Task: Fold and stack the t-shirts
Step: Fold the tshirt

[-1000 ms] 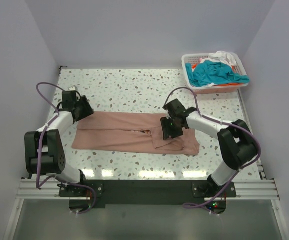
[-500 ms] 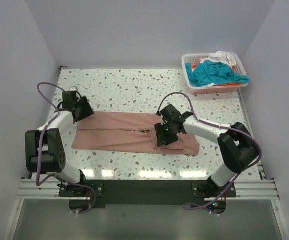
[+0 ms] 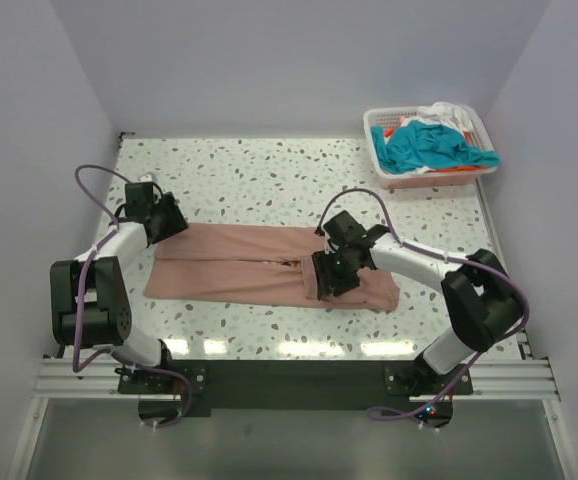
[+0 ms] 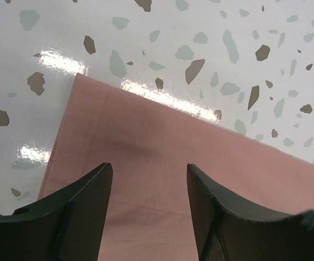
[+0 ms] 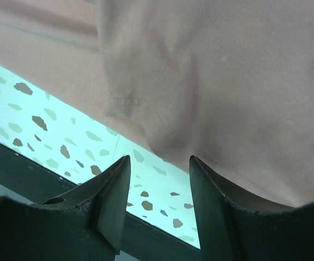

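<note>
A salmon-pink t-shirt point(image 3: 239, 265) lies flat on the speckled table, folded into a long band running left to right. My left gripper point(image 3: 172, 224) hovers over its far left corner, jaws open with only pink cloth point(image 4: 173, 141) beneath them and nothing pinched. My right gripper point(image 3: 331, 280) is over the right part of the band, near its front edge. There its jaws point(image 5: 159, 159) stand open just off the cloth's near border point(image 5: 227, 65), beside a stitched sleeve hem point(image 5: 121, 100). Teal point(image 3: 429, 148), white point(image 3: 449, 112) and orange point(image 3: 449, 172) t-shirts are heaped in the basket.
A white lattice basket point(image 3: 377, 135) sits at the back right corner of the table. A dark rail point(image 5: 32, 168) runs along the table's near edge, close below the right gripper. Walls enclose the table on three sides.
My right gripper has slid a little left and toward the shirt's near edge. The left arm and the shirt have stayed where they were.
</note>
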